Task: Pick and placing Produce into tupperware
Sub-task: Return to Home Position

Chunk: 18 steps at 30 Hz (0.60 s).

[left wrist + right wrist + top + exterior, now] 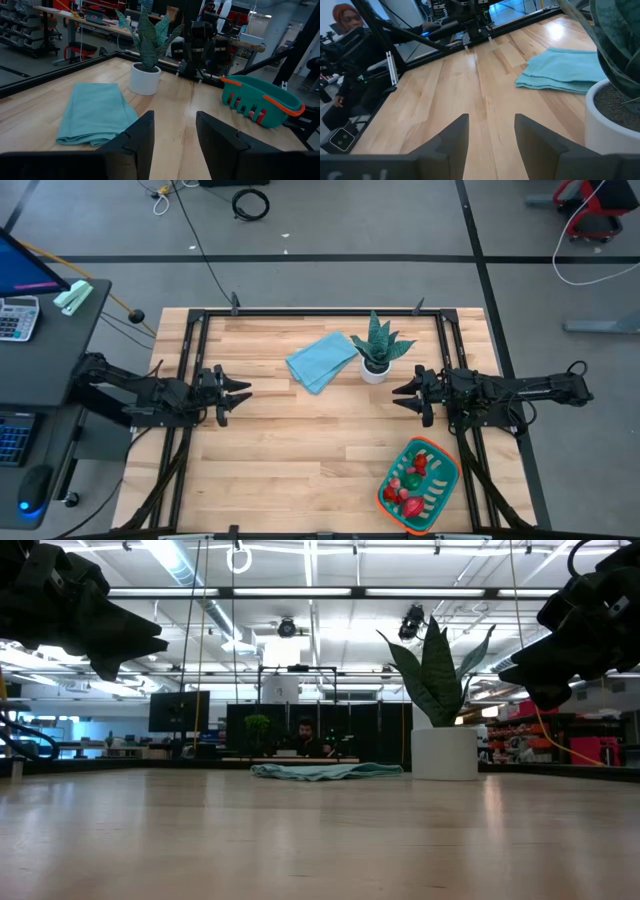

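Teal slotted-rib plastic tupperware (441, 486) with an orange rim band sits on the right side of the pale wooden table (300, 440), in front of the right arm and well apart from the folded light blue cloth (322, 360); red and pink toy produce (417, 465) plus one round green piece (411, 481) lie inside it. Left gripper (238, 395) hangs over the table's left side, right gripper (402, 397) near the spiky green plant in a white pot (377, 352); both have fingers spread, holding nothing.
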Tool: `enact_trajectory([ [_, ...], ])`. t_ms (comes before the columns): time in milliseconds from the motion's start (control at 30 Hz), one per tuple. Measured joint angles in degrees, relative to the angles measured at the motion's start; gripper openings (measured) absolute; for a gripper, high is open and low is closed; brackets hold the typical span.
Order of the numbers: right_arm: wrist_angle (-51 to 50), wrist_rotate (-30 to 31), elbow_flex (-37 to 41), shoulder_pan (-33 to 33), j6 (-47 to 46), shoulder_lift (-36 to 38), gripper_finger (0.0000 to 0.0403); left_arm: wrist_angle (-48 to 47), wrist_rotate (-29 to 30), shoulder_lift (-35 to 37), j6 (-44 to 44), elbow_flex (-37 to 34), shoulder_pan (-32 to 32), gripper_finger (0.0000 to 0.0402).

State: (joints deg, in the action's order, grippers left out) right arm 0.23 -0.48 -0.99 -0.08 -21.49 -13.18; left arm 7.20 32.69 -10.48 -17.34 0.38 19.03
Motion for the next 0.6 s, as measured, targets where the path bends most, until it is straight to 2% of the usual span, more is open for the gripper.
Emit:
enact_trajectory([
  [367,0.0,0.01,0.0,0.01,0.01,0.01,0.0167,0.0,0.0,-0.02,0.02,0.0,0.01,0.014],
  [600,0.0,-0.01,0.0,-0.01,0.01,0.01,0.0167,-0.02,0.02,0.0,0.02,0.0,0.0,0.0148],
])
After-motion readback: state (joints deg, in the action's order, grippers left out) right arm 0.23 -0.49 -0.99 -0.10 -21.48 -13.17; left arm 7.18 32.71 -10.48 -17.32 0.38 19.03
